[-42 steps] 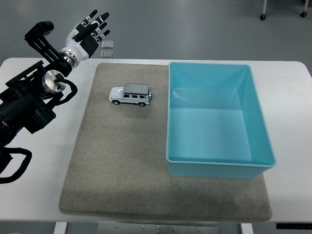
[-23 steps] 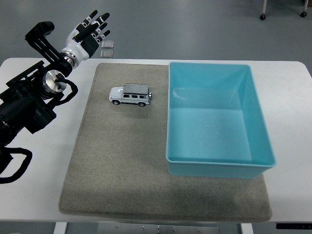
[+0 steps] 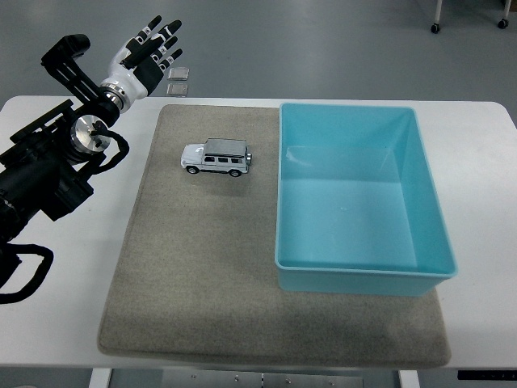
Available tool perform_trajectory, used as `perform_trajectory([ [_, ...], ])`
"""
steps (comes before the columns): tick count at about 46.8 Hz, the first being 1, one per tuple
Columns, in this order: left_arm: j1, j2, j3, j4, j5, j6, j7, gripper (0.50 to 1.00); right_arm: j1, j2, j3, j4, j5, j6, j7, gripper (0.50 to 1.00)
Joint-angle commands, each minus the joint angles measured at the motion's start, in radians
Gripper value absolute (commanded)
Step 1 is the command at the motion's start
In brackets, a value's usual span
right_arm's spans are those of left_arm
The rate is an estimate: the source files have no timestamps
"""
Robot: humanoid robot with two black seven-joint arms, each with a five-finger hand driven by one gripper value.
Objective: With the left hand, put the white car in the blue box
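Head view is showing the left hand hovering past the table's far-left corner, fingers spread and holding nothing, well apart from the white car. Reaching hasn't begun, I'd say; next it needs lowering onto the car before carrying it right to the blue box.

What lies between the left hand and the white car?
Head view: only the table's far edge and bare mat between the left hand and the car.

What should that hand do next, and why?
Probably swing the left hand right and down toward the white car. Its fingers are spread and hold nothing, off the mat's far-left corner; the blue box is empty.
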Motion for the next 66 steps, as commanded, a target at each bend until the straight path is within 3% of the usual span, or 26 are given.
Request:
perform_trajectory([
  [1, 0.0, 0.001, 0.0, 0.0, 0.001, -0.001, 0.0, 0.999, -0.001, 0.0, 0.0, 0.0, 0.0, 0.0, -0.001, 0.936],
  [25, 0.002, 0.005, 0.005, -0.013, 0.007, -0.004, 0.0, 0.999, -0.001, 0.0, 0.0, 0.0, 0.0, 0.0, -0.001, 0.936],
  [39, -0.003, 0.005, 0.023, -0.028, 0.218, -0.016, 0.0, 0.999, 0.001, 0.0, 0.0, 0.0, 0.0, 0.0, 0.0, 0.936],
  [54, -0.01, 0.063, 0.085, -0.174, 0.522, -0.03, 0.0, 0.999, -0.001, 0.0, 0.0, 0.0, 0.0, 0.0, 0.0, 0.936],
  [66, -0.047, 0.161, 0.233, -0.321, 0.633, -0.061, 0.0, 0.999, 0.001, 0.0, 0.0, 0.0, 0.0, 0.0, 0.0, 0.936],
])
